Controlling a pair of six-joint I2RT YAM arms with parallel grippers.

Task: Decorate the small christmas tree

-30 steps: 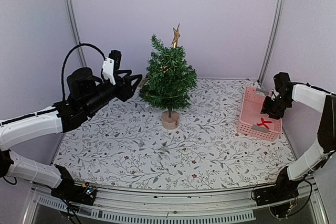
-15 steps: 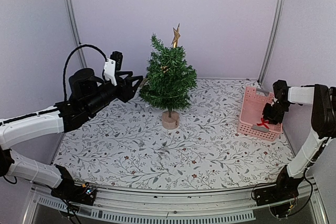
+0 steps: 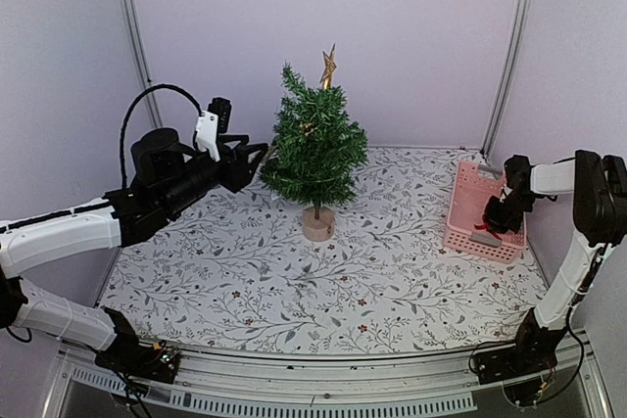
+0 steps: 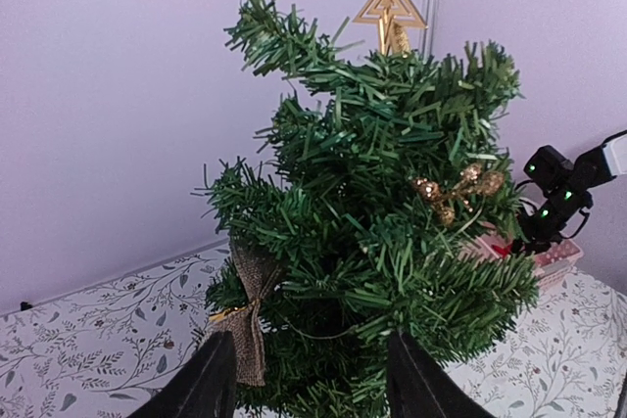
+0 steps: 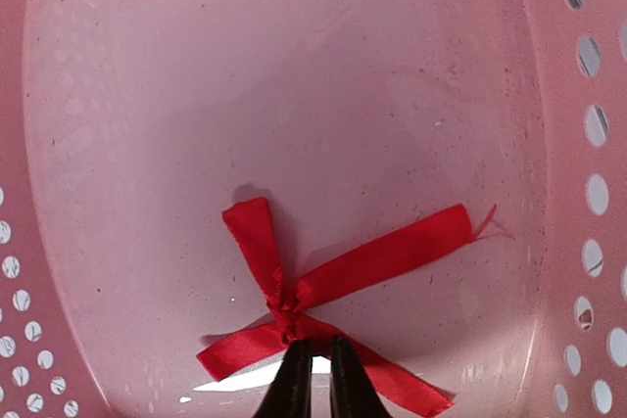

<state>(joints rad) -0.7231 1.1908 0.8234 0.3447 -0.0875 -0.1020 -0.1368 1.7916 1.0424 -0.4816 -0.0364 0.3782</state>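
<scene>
— Lilac walls close in three sides, and the table wears a cloth printed with leafy sprigs. Where does the tree stand?

— The small christmas tree is upright toward the back of the table, a little left of centre, on its round wooden base. A gold star sits at the top.

— Anything on the branches?

— The left wrist view shows a burlap bow low on the left side. A sprig of gold glitter berries sits higher up on the right.

— And the left gripper?

— The left gripper hovers at mid-height just left of the tree, pointing into the branches. Its fingers are about half open with nothing held between them. Whether the tips touch the needles, I cannot tell.

— The other one?

— The right gripper is down inside the pink basket at the right edge of the table, well apart from the tree. Its own camera shows the fingers drawn nearly together, pinching at the knot of a red ribbon bow.

— Is the bow off the bottom?

— No. Its tails lie flat on the basket's pink floor, with only a thin shadow beside them.
</scene>
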